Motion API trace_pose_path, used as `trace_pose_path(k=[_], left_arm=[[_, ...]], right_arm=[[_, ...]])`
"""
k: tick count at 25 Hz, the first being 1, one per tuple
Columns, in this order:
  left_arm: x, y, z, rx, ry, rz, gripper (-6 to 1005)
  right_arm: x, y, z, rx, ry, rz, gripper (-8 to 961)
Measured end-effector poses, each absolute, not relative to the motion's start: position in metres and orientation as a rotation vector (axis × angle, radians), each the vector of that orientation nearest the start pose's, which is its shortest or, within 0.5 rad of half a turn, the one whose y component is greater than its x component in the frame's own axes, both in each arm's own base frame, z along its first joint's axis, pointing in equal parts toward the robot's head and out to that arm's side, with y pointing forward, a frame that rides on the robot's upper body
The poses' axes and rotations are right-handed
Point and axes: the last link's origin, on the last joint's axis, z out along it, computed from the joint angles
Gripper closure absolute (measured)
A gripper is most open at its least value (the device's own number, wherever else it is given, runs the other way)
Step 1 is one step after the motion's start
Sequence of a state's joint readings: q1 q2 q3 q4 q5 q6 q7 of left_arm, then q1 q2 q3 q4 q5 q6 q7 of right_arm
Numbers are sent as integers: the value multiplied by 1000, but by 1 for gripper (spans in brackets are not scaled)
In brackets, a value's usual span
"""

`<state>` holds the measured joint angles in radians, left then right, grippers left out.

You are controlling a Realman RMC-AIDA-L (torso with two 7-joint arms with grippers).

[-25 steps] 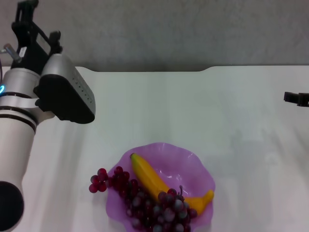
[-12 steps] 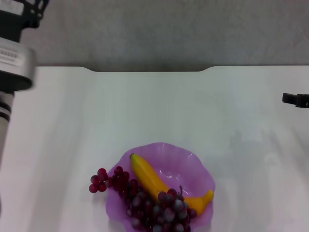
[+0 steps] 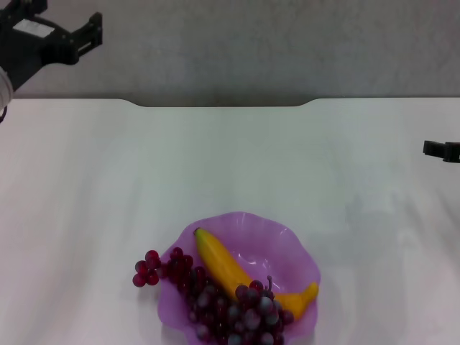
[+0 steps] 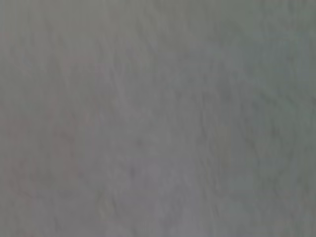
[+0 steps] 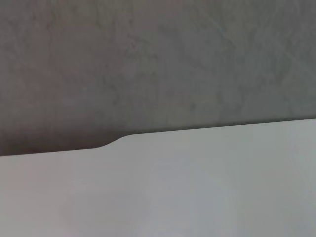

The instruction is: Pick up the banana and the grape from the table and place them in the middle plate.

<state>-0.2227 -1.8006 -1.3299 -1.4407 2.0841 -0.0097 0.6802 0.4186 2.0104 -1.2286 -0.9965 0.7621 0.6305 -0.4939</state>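
Observation:
The purple plate (image 3: 291, 248) with its wavy rim sits on the white table (image 3: 287, 158) at the near middle. The yellow banana (image 3: 223, 267) lies across it, stem tip toward the left. The bunch of dark grapes (image 3: 230, 309) lies in the plate in front of the banana, with one end (image 3: 146, 269) hanging over the left rim onto the table. My left gripper (image 3: 61, 25) is raised at the far left, away from the plate, open and empty. Only the tip of my right gripper (image 3: 442, 150) shows at the right edge, above the table.
The table's far edge (image 3: 223, 106) has a notch, with a grey wall behind it. The right wrist view shows that edge (image 5: 118, 139) and bare tabletop. The left wrist view shows only grey wall.
My left arm has lifted up and away to the far left, out of most of the view. The plate, banana, grapes and right gripper have not moved.

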Motion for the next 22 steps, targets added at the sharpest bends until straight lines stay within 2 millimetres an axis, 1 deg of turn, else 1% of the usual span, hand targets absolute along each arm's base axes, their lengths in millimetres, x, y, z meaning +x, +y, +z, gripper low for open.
trace_pose_path(k=[4, 9, 14, 17, 22], left_arm=[[-197, 395, 91, -1847, -461, -481, 121], [-197, 399, 98, -1807, -514, -523, 121], [-202, 396, 103, -1724, -471, -515, 121], [-202, 393, 98, -1708, -427, -474, 121], [-201, 393, 94, -1713, -413, -463, 121]], right_arm=[[311, 408, 58, -1787, 1207, 204, 256], [309, 409, 58, -1789, 1202, 206, 256], [310, 408, 58, -1788, 1203, 205, 256], [310, 408, 58, -1788, 1203, 205, 256], [310, 408, 58, -1788, 1204, 205, 256]])
